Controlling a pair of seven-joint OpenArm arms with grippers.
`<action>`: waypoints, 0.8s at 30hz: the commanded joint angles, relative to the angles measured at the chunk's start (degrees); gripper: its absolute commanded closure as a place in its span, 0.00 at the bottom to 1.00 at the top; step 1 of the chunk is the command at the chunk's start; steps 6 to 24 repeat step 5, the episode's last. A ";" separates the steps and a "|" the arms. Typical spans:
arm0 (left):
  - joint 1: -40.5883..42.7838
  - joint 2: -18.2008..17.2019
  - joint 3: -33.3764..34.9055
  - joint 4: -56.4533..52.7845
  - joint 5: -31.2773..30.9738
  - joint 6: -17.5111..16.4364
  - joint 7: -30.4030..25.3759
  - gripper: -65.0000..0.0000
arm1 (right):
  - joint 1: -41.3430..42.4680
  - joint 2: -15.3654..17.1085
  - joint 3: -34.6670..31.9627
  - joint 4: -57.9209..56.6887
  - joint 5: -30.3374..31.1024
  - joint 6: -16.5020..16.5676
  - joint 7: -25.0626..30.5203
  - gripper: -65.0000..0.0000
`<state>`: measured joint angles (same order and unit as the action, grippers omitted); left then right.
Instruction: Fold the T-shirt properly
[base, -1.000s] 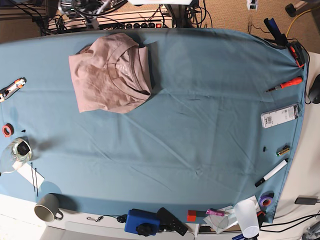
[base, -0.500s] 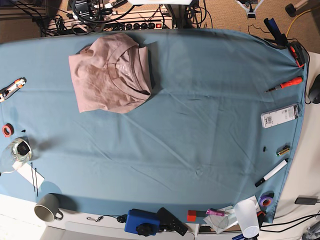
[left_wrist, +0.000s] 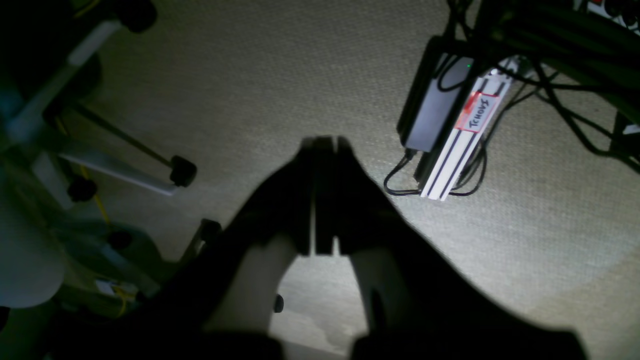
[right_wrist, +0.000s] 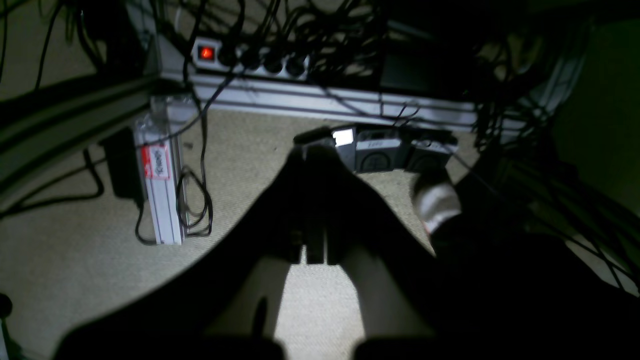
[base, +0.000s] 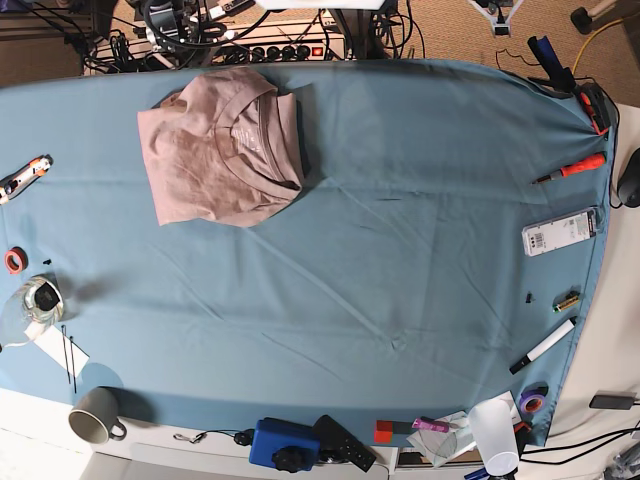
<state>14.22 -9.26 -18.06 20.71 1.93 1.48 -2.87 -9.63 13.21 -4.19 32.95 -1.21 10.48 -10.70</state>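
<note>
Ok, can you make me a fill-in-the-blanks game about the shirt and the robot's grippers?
1. The folded T-shirt lies on a ____ table cloth.
2. The left gripper is ____.
3. Both wrist cameras look down at the ____, not the table.
4. The mug near the table's edge is ____.

Missing words: blue; shut; floor; grey

The folded T-shirt (base: 221, 145) lay on the table cloth (base: 400, 200) toward the far left of the base view, close to the far edge. At the left edge sat a utility knife (base: 24, 176), a tape roll (base: 14, 260) nearer, and a mug (base: 95, 415) at the near corner. A screwdriver (base: 572, 169), a flat package (base: 559, 231) and a marker (base: 543, 346) lined the right edge (far to near). Both grippers hung beyond the far edge over the carpet (left_wrist: 280, 75), the left gripper (left_wrist: 324, 145) left of a power adapter (left_wrist: 432, 107), the right gripper (right_wrist: 312, 155) before a power strip (right_wrist: 250, 57).
</note>
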 joint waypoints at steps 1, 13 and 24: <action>0.35 -0.42 -0.13 0.20 0.00 0.26 -0.17 1.00 | 0.31 0.76 0.15 0.31 0.37 -0.02 -0.31 1.00; 0.37 -0.07 -0.13 0.20 0.00 0.48 -0.20 1.00 | 0.28 0.76 0.11 0.31 0.37 -0.02 -0.02 1.00; 0.37 -0.07 -0.13 0.20 0.00 0.48 -0.20 1.00 | 0.28 0.76 0.11 0.31 0.37 -0.02 -0.02 1.00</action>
